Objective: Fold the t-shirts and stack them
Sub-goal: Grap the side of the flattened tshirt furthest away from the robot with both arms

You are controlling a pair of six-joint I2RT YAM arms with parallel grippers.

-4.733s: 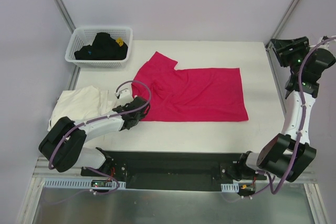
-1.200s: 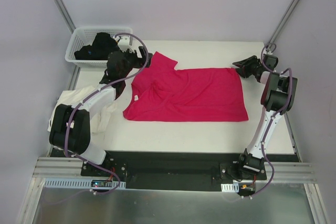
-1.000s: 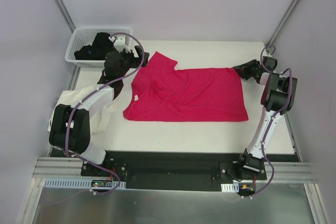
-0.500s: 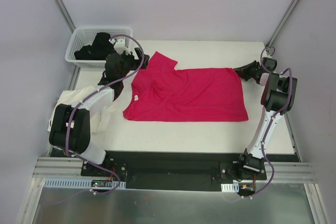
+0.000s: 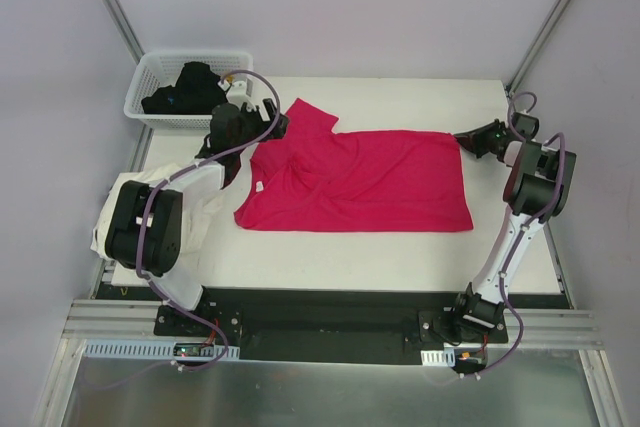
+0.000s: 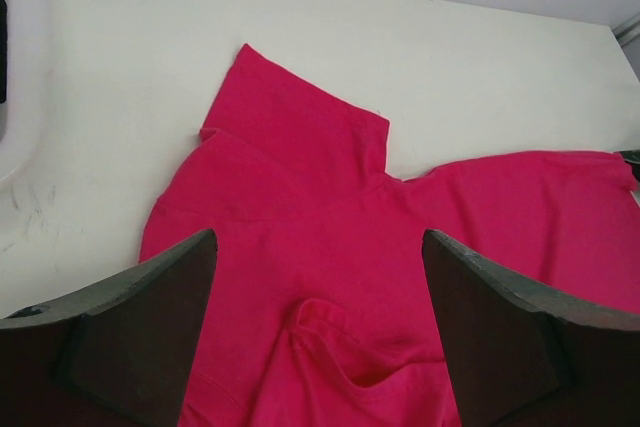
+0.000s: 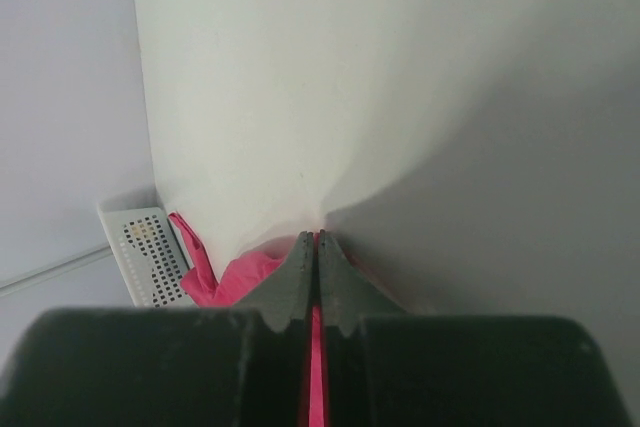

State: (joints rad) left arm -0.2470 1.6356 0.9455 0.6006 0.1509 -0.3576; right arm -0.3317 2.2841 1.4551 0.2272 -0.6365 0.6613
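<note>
- The table is carrying both shirts, and the two arms are reaching away from their bases at its near edge.
- The cream-white t-shirt is lying folded at the near left of the table. The left arm is crossing over it and hiding part of it.
- The magenta-red t-shirt is lying spread across the middle of the table, its hem pointing right and its collar end pointing left. One sleeve is sticking out toward the far left. Loose folds are bunching near the collar.
- The left gripper is hovering at the shirt's far left, by that sleeve. In the left wrist view its fingers are standing wide apart, holding nothing, with the red cloth showing between them.
- The right gripper is sitting at the shirt's far right corner. In the right wrist view its tips are pressing together, and a thin strip of red cloth is showing in the slit between them, so it is pinching that corner.
- The white basket is standing at the far left corner, and dark clothes are lying heaped inside it.
</note>
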